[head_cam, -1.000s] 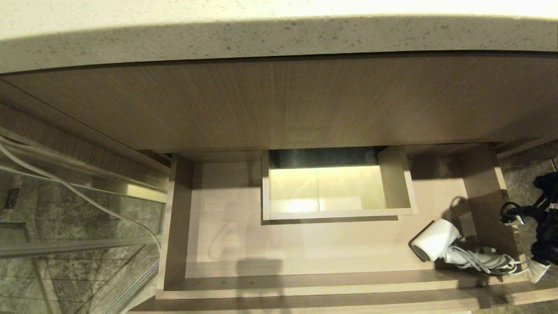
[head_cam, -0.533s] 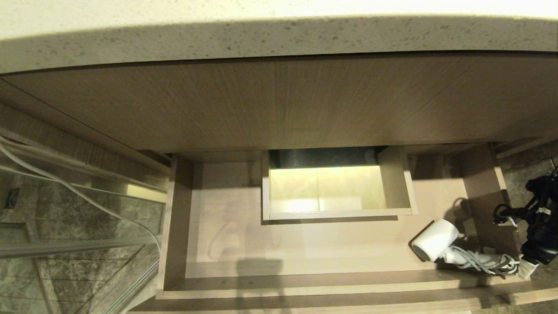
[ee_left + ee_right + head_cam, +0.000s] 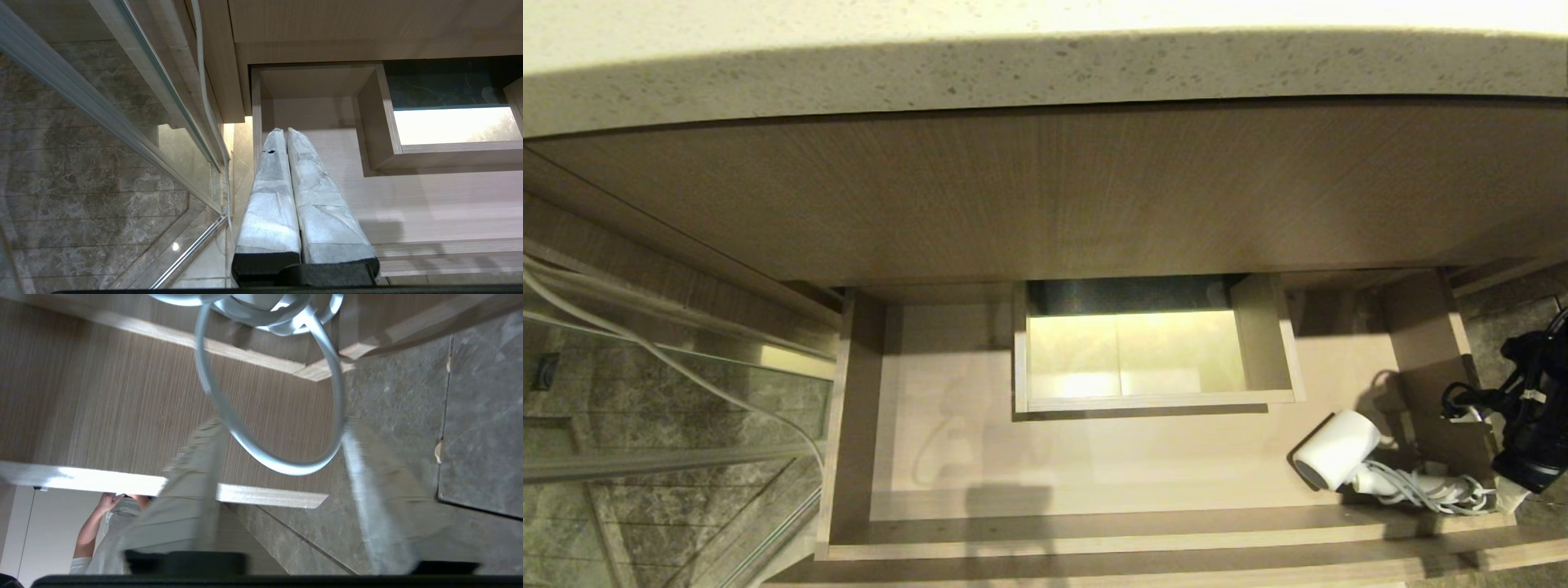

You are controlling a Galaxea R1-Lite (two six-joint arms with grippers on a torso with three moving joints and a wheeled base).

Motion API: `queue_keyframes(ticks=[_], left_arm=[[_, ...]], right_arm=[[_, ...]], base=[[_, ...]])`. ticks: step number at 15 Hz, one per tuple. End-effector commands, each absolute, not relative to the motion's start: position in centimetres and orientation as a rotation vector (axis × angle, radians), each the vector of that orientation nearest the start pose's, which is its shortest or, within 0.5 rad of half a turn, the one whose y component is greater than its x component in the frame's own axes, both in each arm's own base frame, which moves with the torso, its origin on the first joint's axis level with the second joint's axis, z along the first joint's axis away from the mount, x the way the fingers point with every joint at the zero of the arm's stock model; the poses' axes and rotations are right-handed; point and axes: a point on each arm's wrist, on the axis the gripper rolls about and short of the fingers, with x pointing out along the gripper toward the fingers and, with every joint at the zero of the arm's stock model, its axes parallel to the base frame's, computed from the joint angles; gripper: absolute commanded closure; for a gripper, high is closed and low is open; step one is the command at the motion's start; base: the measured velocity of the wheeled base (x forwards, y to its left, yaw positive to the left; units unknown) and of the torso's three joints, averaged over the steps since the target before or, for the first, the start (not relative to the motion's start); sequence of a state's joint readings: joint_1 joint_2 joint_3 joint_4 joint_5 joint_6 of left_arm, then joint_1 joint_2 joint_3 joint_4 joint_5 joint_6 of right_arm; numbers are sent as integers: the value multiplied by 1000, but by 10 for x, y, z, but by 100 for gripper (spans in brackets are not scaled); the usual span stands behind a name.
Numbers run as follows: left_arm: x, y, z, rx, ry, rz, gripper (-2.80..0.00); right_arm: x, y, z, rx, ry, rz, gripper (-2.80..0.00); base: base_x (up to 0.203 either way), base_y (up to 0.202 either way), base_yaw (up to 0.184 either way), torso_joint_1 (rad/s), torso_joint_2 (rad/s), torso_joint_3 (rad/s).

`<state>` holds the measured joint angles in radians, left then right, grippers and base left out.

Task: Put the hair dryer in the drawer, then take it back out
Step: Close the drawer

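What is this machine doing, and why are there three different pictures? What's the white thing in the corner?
It's a robot with two arms, each ending in a claw. One picture comes from a camera on its head, looking down into an open wooden drawer. The other two come from cameras on its wrists. The white thing is a small hair dryer lying in the drawer's right front corner, its cord bundled beside it. The right claw is by that corner with its fingers apart, and a loop of the cord hangs between them; nothing is gripped yet. The left claw waits over the drawer's left edge, fingers pressed together, holding nothing.
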<state>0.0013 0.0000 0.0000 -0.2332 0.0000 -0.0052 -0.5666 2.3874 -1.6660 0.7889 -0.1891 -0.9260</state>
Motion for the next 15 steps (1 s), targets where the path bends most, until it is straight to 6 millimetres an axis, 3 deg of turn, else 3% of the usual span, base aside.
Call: queue_keyframes(ticks=[1,6,15], left_arm=[[-22,0,88,-6,-195,1,0],[-22,0,88,-5,-195,1,0],[-22,0,88,-4,-195,1,0]], right_arm=[[341,-222,45,-428,1634,141,0],[343,-216,54,-449,1614,141,0],[359,-175,84,-530,1498,209,0]], base=[[0,0,0,0,0,0],[0,0,0,0,0,0],[0,0,0,0,0,0]])
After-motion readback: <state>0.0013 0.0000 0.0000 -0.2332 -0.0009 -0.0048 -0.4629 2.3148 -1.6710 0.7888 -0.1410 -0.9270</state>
